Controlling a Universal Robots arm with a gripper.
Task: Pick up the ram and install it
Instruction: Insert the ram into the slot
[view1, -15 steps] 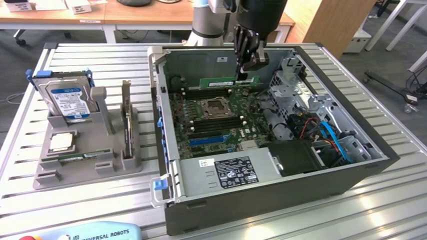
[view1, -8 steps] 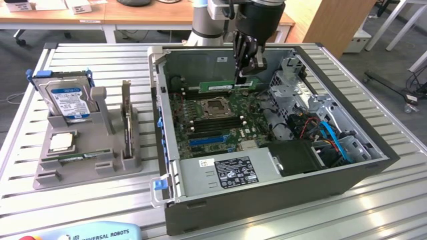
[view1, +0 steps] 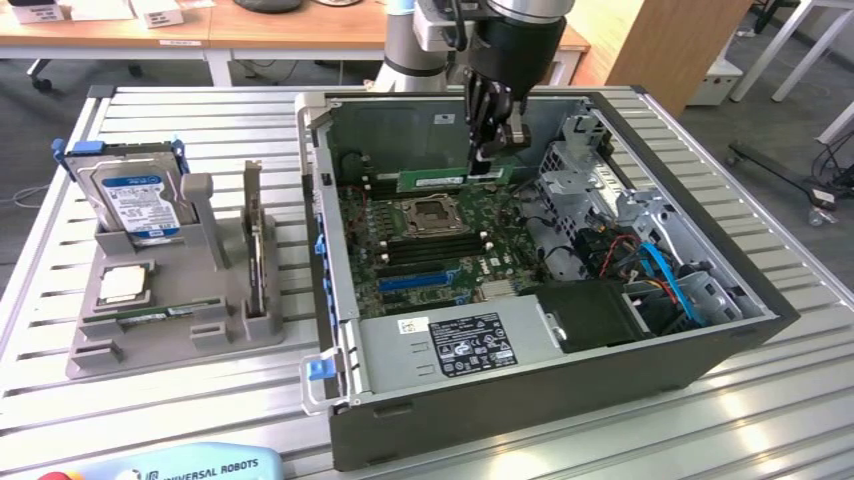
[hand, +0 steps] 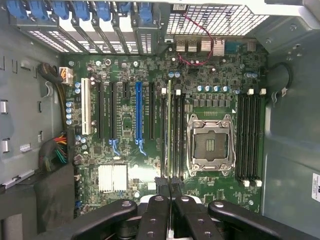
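Ram (view1: 438, 178) edge-on over slots (hand: 178, 135); jaws pinch one end; case walls (hand: 290, 150) well apart.

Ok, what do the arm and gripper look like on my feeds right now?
The silver-grey arm has rounded joint housings, with dark cabling beside it. The black gripper has a cylindrical body narrowing into slim jaws. In the wrist view, the gripper shows matte black linkage bars with round pivot pins and a pale part between them.
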